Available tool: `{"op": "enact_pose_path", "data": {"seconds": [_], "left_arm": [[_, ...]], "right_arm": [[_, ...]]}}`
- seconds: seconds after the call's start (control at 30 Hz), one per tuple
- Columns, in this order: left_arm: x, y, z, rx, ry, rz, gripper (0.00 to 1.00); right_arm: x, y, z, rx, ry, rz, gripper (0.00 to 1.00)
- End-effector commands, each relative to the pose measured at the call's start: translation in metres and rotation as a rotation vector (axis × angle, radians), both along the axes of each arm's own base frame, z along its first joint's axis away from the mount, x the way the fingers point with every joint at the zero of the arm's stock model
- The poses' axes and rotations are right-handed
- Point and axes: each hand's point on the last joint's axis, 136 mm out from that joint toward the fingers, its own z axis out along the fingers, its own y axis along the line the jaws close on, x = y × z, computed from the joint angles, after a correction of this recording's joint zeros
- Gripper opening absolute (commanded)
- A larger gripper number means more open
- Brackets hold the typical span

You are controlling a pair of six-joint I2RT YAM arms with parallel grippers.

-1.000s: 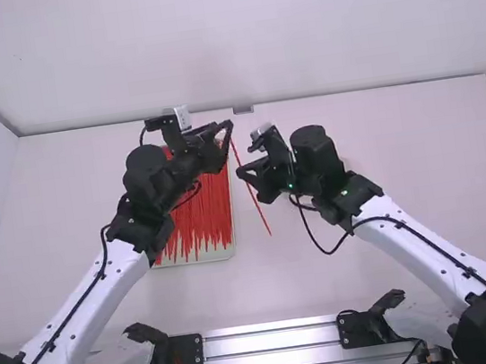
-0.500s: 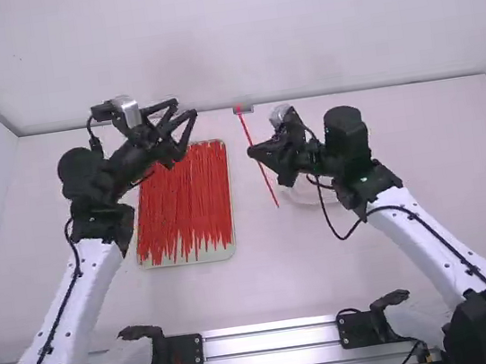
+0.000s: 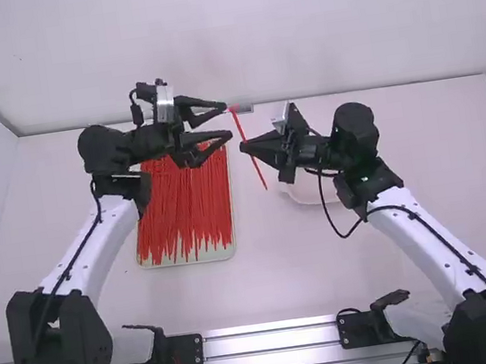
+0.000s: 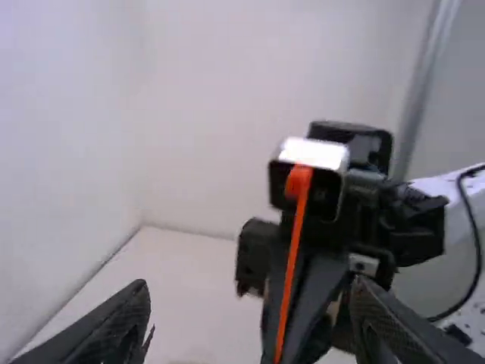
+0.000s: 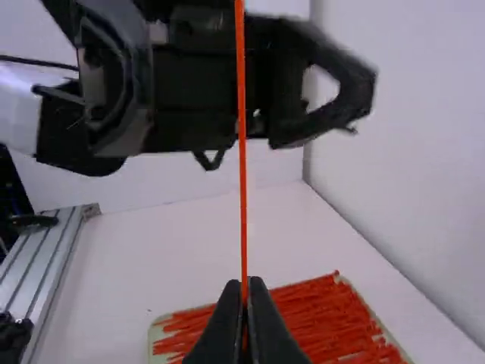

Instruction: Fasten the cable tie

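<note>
The red cable tie is in the air above the table, a little right of the tray and between the two arms. The right hand holds it: in the right wrist view the two fingers are pressed together on the strip, and the strip goes up straight from between them. In the high view the long axis of the tie runs from far to near, and the near end leans a little to the right. The far end is close to the far edge of the table, and the near end hangs free past the right hand. The hand clamps the tie at about the middle of its length.

The left hand is at the far end of the tie, and its two fingers are spread wide apart. They hold nothing. The upper fingertip is just beside the far end of the tie; I cannot tell if they touch. In the left wrist view the tie stands between the two open fingers, in front of the right hand, and its upper end looks broader than the rest.

The tray lies on the table under the left arm. It carries many more red ties, side by side, with their length also running far to near.

A pale round thing lies on the table under the right wrist, partly hidden.
</note>
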Motion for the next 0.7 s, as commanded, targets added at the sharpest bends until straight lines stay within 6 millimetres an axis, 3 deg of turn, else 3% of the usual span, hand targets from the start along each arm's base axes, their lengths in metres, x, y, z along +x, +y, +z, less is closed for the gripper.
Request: {"op": "enact_pose_path", "data": {"seconds": [0.0,0.2,0.53,0.67], "left_arm": [[-0.018,-0.008,0.011,0.043,-0.029,-0.105,0.61],[-0.028,-0.016,0.023,0.066,-0.039,-0.163,0.42],[-0.024,-0.015,0.029,0.047,-0.045,-0.136,0.4],[-0.024,-0.015,0.032,0.037,-0.059,-0.128,0.33]], "right_arm": [[-0.006,0.006,0.012,0.012,-0.031,0.037,0.0],[-0.006,0.006,0.016,0.022,-0.054,0.037,0.0],[-0.012,0.002,0.034,0.063,-0.136,0.074,0.0],[-0.012,0.002,0.036,0.067,-0.145,0.074,0.0]]}}
